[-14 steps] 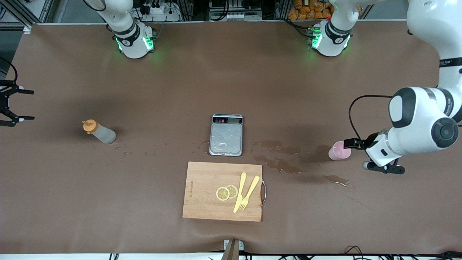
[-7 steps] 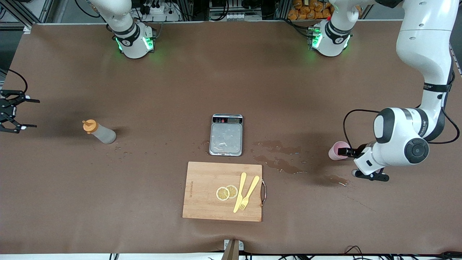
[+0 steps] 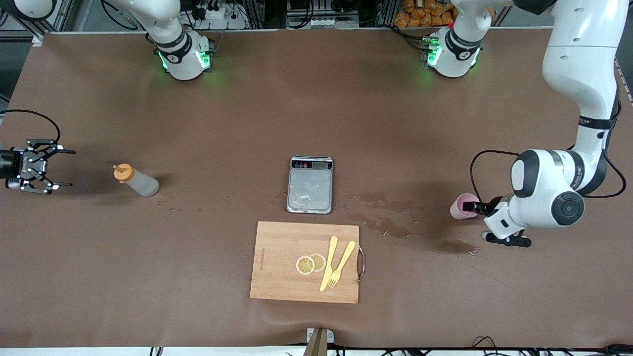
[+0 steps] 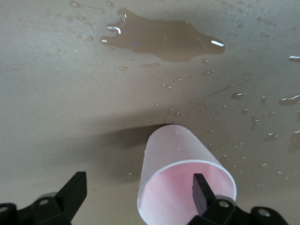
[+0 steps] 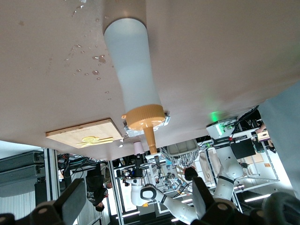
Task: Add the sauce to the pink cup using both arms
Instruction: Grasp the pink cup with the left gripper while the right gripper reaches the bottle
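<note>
Brown matting covered the long table, splashed with wet patches around the small silver kitchen scale. Compared with a second earlier, the left gripper had closed in on the small pale-pink plastic cup: its spread fingers straddled the wall, one inside the rim, one outside, not yet clamped. That suggests the cup grasp was about to happen. The right gripper had travelled in from the table edge, jaws wide and empty, lined up with the translucent grey-white squeeze bottle with its orange nozzle cap, which stood upright just ahead of it, untouched. Both cup and bottle kept their places.
</note>
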Tool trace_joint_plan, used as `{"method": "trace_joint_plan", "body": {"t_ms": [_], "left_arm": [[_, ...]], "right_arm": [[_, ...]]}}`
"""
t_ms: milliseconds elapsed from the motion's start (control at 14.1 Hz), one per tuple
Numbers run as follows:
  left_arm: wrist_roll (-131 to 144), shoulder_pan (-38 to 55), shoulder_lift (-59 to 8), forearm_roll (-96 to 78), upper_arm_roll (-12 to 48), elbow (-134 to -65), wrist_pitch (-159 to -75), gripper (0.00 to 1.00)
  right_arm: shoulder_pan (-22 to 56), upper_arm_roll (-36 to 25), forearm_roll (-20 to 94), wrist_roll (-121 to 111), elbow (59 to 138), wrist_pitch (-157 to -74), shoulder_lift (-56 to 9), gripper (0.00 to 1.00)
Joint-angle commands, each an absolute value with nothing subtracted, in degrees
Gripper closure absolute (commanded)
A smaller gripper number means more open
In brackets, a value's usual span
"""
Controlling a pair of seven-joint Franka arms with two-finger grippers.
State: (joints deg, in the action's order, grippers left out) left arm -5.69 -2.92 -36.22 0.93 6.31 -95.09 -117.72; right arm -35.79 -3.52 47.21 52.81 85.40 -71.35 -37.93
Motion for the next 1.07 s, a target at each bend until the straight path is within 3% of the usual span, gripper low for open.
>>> {"method": "trace_joint_plan", "body": {"t_ms": [0,71,639,995], "left_arm": [[-5.54,-2.81,-37.09,2.11,6.24,-95.27,-117.33,0.88],[-5.54,-2.64,-37.26,2.11,6.24,-95.27,-117.33,1.00],[-4.66,-2.64,-37.01,4.40,6.33,-94.84,-117.07,1.00],[0.69,-2.29,-30.43,2.65,8.95,-94.04,-114.80,1.00]], "right_arm": [[-36.47,-3.08,49.13,48.71,86.74,-71.45,-39.37,0.00],[-36.74,-3.08,49.22,45.56,86.84,-71.37,-40.51,0.00],[-38.15,-3.08,50.62,35.25,92.37,-74.62,-43.15,0.00],[-37.79,-3.08,51.24,32.71,92.37,-76.55,-45.96,0.00]]}}
